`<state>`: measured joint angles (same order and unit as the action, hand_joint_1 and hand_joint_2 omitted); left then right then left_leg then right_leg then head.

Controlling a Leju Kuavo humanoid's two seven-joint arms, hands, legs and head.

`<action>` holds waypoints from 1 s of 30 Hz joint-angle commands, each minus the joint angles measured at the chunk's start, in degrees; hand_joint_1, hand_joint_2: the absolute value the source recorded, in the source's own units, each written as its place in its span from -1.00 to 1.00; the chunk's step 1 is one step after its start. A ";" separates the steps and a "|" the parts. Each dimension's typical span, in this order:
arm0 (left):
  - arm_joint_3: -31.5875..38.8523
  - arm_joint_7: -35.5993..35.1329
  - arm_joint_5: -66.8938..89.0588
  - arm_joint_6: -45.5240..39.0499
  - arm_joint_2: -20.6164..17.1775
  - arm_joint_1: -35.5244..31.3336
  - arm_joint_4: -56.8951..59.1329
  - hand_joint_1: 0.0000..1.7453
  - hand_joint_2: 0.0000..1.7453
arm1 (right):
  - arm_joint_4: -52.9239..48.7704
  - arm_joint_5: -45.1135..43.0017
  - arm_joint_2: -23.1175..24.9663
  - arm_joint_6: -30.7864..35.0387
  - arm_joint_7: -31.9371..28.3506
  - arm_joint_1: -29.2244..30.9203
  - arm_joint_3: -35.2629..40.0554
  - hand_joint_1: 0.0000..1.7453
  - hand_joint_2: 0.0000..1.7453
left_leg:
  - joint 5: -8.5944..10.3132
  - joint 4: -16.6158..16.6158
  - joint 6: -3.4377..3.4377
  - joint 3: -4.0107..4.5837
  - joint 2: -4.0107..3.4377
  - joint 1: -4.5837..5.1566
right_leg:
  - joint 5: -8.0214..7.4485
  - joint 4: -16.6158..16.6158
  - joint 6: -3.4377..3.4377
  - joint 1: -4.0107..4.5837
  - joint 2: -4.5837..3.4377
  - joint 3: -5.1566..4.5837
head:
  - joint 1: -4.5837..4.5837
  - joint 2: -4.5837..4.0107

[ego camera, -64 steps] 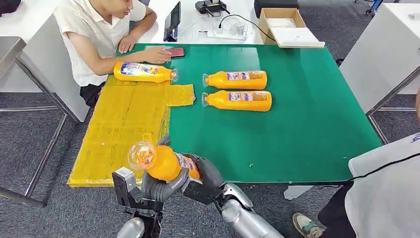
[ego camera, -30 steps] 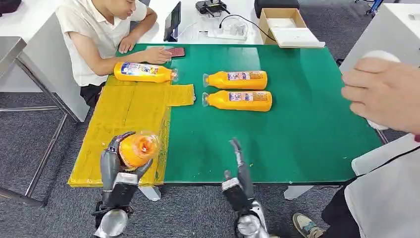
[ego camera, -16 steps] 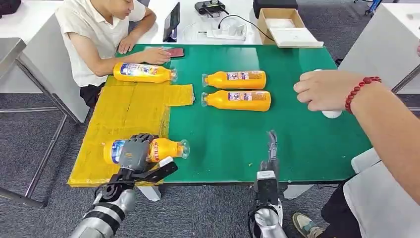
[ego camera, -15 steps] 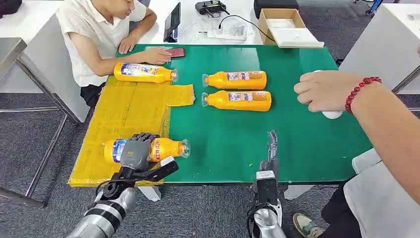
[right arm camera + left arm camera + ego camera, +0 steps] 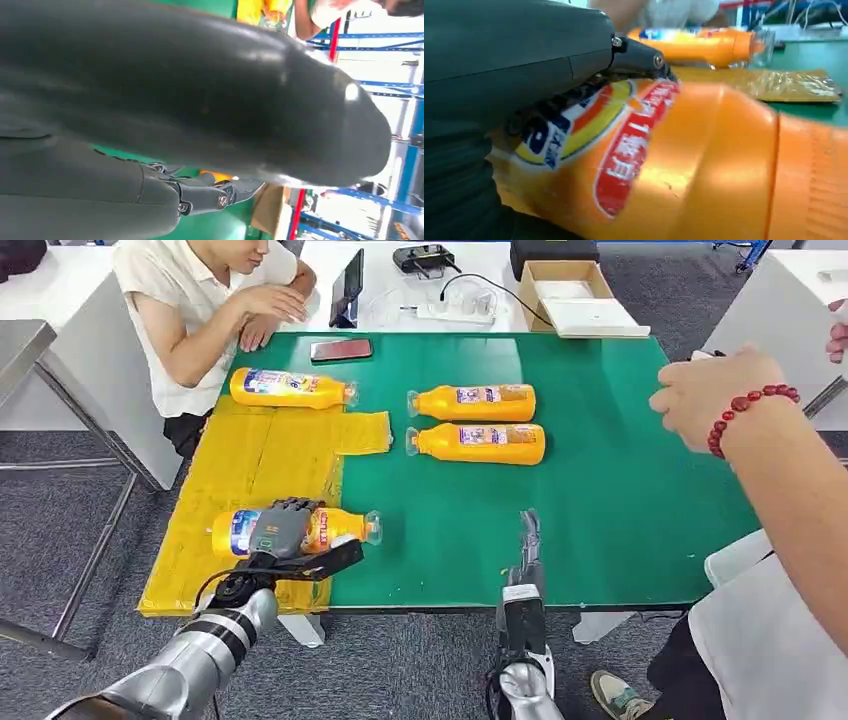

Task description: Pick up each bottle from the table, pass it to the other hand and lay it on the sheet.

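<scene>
Orange bottles [image 5: 477,401] with red-blue labels, yellow sheet [image 5: 250,480], green table [image 5: 600,490].

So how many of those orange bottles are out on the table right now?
4. Two lie on the yellow sheet: far bottle, and near bottle under the left hand. Two lie on the green mat.

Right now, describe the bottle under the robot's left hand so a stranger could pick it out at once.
Start at the yellow sheet covering the green table's left side. At its near end lies one orange bottle, cap toward the green. Unlike the three farther bottles, it has the left hand resting over its label.
</scene>
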<state>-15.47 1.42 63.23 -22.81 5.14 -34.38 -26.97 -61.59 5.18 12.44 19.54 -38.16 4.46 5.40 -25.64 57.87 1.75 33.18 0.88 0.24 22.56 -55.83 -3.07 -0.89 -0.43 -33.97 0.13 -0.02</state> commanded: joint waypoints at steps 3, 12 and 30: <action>8.24 13.58 -17.72 18.93 -0.02 3.11 0.97 -1.00 -1.00 | 7.03 -1.11 -0.43 -0.50 -1.84 2.64 -0.16 -1.00 -1.00 | 0.01 -0.10 -0.12 -0.20 -0.18 -0.01 | -0.01 0.06 0.08 0.01 -0.12 0.14 | -0.02 0.02; 2.27 16.92 -34.85 23.16 -2.37 9.74 -15.71 -1.00 -1.00 | 7.08 -1.33 -0.78 -0.45 -1.84 2.31 -1.16 -1.00 -1.00 | 0.10 -0.12 -0.10 -0.36 0.04 0.02 | -0.02 0.09 0.17 -0.03 0.12 0.40 | 0.00 0.00; 1.48 28.60 -59.52 1.45 2.04 24.80 -53.50 -1.00 1.00 | -2.94 6.76 -3.33 7.67 -1.84 -3.34 4.05 -1.00 1.00 | 0.02 0.06 -0.09 0.44 0.24 -0.01 | 0.12 -0.04 0.08 0.00 0.33 -0.34 | -0.02 0.00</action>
<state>-12.17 26.71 8.41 -15.02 5.92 -13.85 -66.69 -60.96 2.84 11.93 18.45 -38.18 2.67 4.87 -25.54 57.88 1.74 33.65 1.19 0.28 22.62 -55.84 -3.07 -0.95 -0.07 -34.34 0.11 -0.02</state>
